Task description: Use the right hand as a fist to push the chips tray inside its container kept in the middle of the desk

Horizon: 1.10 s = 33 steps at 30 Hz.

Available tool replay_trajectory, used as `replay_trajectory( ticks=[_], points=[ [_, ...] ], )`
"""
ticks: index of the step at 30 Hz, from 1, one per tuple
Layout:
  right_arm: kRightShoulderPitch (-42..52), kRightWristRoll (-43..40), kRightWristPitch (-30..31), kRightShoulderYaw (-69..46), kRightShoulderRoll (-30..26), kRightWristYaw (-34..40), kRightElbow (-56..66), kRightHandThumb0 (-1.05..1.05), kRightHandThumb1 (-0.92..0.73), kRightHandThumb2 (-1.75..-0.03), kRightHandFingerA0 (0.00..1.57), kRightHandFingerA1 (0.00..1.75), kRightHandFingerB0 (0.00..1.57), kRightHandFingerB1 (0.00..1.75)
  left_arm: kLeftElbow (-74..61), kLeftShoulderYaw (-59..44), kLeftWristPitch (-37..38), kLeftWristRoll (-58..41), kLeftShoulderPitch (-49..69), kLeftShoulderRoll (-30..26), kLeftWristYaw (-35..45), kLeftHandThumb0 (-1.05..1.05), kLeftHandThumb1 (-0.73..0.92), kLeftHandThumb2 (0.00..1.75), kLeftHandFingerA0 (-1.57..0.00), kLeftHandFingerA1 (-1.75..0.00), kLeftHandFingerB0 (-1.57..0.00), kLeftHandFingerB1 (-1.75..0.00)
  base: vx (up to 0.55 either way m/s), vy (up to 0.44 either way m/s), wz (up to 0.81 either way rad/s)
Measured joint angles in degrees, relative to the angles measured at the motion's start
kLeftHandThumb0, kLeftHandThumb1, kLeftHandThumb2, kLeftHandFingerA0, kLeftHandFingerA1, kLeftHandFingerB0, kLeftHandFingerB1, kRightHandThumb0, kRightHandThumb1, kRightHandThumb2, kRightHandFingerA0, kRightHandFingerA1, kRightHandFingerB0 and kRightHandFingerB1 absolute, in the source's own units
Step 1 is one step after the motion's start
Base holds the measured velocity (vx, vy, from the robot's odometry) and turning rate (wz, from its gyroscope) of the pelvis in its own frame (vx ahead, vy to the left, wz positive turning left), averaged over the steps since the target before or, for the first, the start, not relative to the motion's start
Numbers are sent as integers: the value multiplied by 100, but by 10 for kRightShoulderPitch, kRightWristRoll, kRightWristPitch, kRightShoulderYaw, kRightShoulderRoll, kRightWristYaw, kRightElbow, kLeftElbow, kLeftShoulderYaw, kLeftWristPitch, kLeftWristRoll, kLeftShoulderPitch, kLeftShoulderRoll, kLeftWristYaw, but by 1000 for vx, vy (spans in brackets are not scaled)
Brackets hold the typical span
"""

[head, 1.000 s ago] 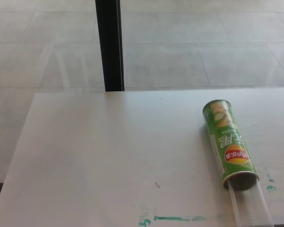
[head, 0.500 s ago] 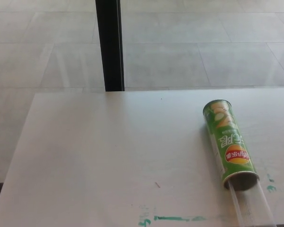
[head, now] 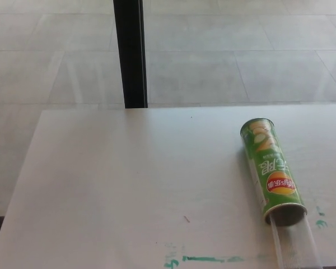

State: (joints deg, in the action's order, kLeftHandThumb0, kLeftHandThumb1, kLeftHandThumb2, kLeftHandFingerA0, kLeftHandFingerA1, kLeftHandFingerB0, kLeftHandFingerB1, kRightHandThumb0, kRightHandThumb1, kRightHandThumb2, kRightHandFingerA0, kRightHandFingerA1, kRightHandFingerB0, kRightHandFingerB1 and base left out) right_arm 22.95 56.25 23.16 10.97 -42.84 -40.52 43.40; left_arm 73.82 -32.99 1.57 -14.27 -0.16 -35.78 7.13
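Head view is showing a green chips can (head: 271,171) lying on its side toward the right of the white desk (head: 129,179), its open mouth facing the near edge. A clear plastic chips tray (head: 295,245) is sticking out of that mouth, running down toward the picture's bottom edge. Neither robot hand is showing, so their pose and whether they are open or closed cannot be told. Green marker smears (head: 210,259) are lying near the front edge, left of the tray. A black post (head: 130,53) is standing beyond the desk on the tiled floor (head: 241,50).

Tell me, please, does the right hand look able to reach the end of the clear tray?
Probably yes: the clear tray juts from the green can toward the desk's near right edge with nothing around it, though no hand shows yet.
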Motion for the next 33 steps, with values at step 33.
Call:
replay_trajectory(
  ticks=[33],
  points=[
    [-24,45,-58,-10,82,-46,-8,-95,-74,-63,88,101,53,67,-7,9,0,-4,-2,0,-8,-56,85,65,-53,-65,-43,-50,0,0,0]
  ],
)
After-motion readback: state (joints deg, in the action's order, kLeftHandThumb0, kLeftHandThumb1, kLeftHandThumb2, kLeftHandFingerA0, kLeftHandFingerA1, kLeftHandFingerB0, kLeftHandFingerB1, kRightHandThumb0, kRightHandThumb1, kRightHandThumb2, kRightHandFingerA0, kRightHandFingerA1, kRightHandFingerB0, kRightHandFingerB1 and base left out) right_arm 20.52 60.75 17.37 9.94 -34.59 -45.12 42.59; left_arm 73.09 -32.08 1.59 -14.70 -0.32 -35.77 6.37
